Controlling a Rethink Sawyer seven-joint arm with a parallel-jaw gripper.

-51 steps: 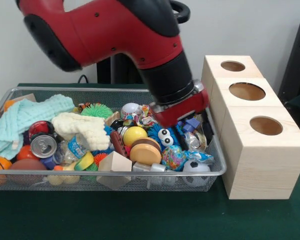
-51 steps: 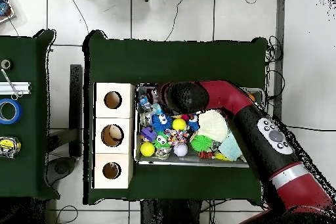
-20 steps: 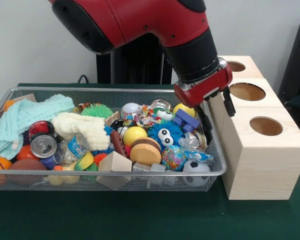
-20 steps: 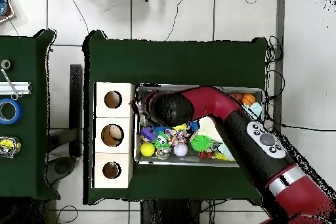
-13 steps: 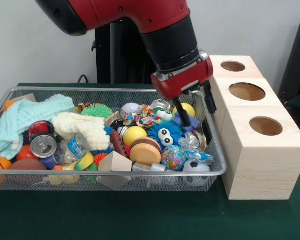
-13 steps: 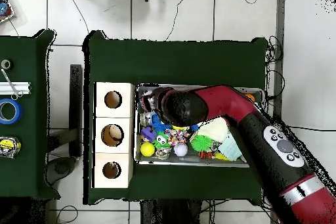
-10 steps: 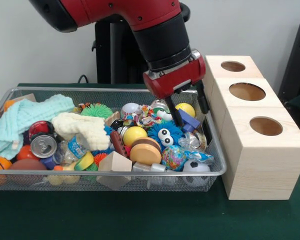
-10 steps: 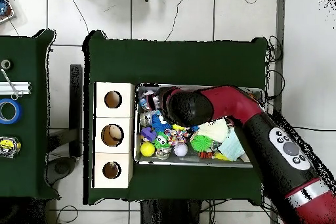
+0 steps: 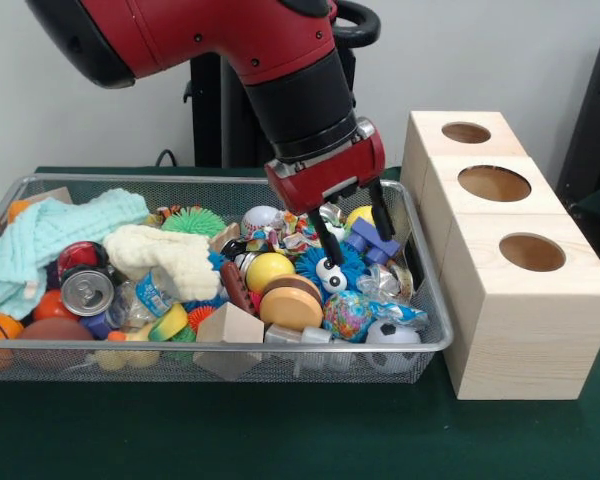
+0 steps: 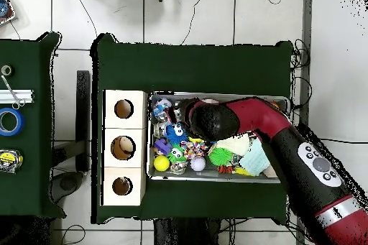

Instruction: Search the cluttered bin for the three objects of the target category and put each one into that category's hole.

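Observation:
My gripper (image 9: 355, 232) hangs open over the right part of the wire bin (image 9: 230, 347), with nothing between its black fingers (image 9: 325, 240). Just under it lie a blue fuzzy ball with eyes (image 9: 330, 268), a purple block (image 9: 375, 243) and a small yellow ball (image 9: 361, 214). To the right stands a wooden box (image 9: 520, 320) with three round holes, far (image 9: 466, 132), middle (image 9: 494, 182) and near (image 9: 532, 251). In the overhead view the arm's wrist (image 10: 205, 118) hides the gripper above the bin (image 10: 215, 175); the box (image 10: 108, 147) lies to the left.
The bin is packed: a yellow ball (image 9: 268, 270), wooden disc (image 9: 291, 305), wooden wedge (image 9: 228, 328), soda can (image 9: 86, 290), pale blue cloth (image 9: 50, 235), cream knit piece (image 9: 170, 255), soccer ball (image 9: 392, 335) and green spiky ball (image 9: 193, 220). A green cloth (image 9: 280, 430) covers the table.
Over the last second the open gripper shifted slightly left above the bin's right part, and rose a little. The bin's contents look unmoved.

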